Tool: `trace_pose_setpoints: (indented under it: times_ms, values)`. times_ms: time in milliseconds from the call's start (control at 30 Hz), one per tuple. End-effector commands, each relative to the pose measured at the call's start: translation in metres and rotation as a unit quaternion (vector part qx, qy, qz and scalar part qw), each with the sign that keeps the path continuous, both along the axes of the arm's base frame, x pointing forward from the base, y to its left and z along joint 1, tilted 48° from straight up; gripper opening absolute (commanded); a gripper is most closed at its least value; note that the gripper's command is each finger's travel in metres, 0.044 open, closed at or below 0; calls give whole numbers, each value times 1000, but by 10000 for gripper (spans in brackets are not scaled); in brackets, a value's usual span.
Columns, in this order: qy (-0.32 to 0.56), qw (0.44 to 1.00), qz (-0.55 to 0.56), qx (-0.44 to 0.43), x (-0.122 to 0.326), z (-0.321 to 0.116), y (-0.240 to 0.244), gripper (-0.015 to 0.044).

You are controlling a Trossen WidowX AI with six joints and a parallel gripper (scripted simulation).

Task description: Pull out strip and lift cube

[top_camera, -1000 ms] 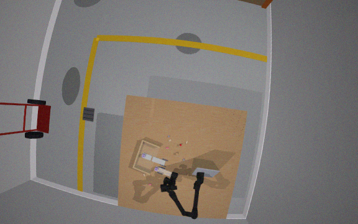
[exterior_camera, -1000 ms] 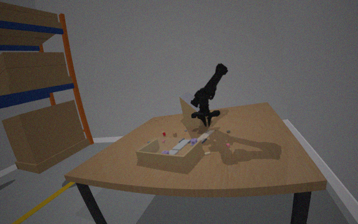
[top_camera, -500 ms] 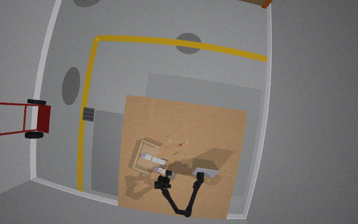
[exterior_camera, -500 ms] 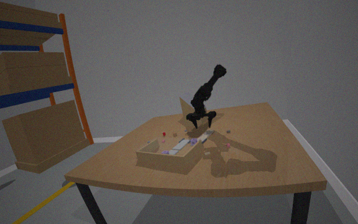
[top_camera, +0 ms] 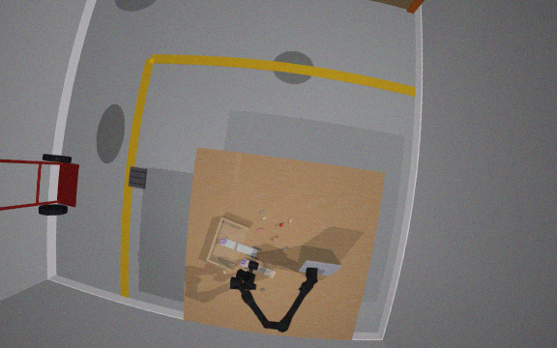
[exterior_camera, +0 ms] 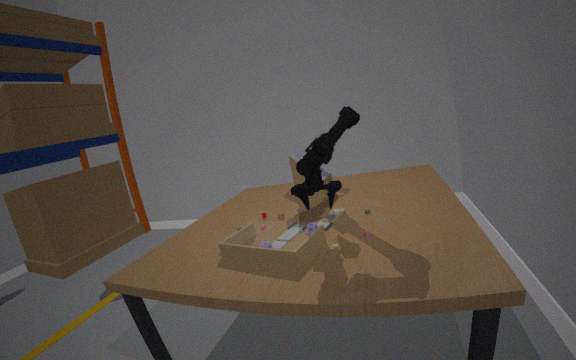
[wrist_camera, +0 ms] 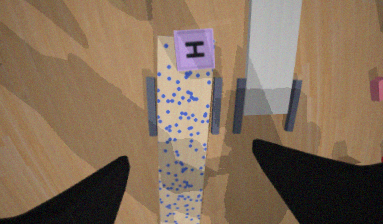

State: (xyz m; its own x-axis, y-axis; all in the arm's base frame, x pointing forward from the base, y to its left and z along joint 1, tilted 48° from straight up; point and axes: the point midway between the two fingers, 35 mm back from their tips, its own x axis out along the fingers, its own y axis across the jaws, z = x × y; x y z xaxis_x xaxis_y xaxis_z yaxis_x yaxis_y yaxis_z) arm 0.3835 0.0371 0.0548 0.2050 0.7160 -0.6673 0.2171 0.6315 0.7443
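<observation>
The lilac cube marked H (wrist_camera: 194, 49) (exterior_camera: 312, 227) (top_camera: 244, 262) sits on the far end of the cream strip with blue dots (wrist_camera: 182, 105) (top_camera: 268, 272). This strip lies between two dark rails, with no gap in its visible part. A pale grey strip (wrist_camera: 274, 45) (exterior_camera: 290, 232) (top_camera: 246, 249) lies beside it, with a break showing in the top view. Another lilac cube (top_camera: 223, 241) (exterior_camera: 266, 245) sits at its far end, inside the tray; its label is unreadable. My gripper (wrist_camera: 192, 153) (exterior_camera: 320, 208) is open and empty above the dotted strip, short of the cube.
A low wooden tray (exterior_camera: 258, 260) (top_camera: 215, 240) surrounds the grey strip's far end. Dark rails (wrist_camera: 152, 106) (wrist_camera: 293, 105) flank both strips. An upright panel (top_camera: 324, 267) stands near the arm. A pink block (wrist_camera: 378, 89) and other small bits lie beside the strips.
</observation>
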Motion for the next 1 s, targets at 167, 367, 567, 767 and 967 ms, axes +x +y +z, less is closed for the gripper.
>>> trace_pose_setpoints:
  times_ms: [167,367,567,767,967]
  values:
    - [1,1000,3,2,32,-4,-15,440]
    - [0,1000,3,2,53,-7,-24,440]
    - [0,1000,3,2,65,-11,-28,387]
    - [0,1000,3,2,68,-17,-21,250]
    - [0,1000,3,2,70,-24,-14,250]
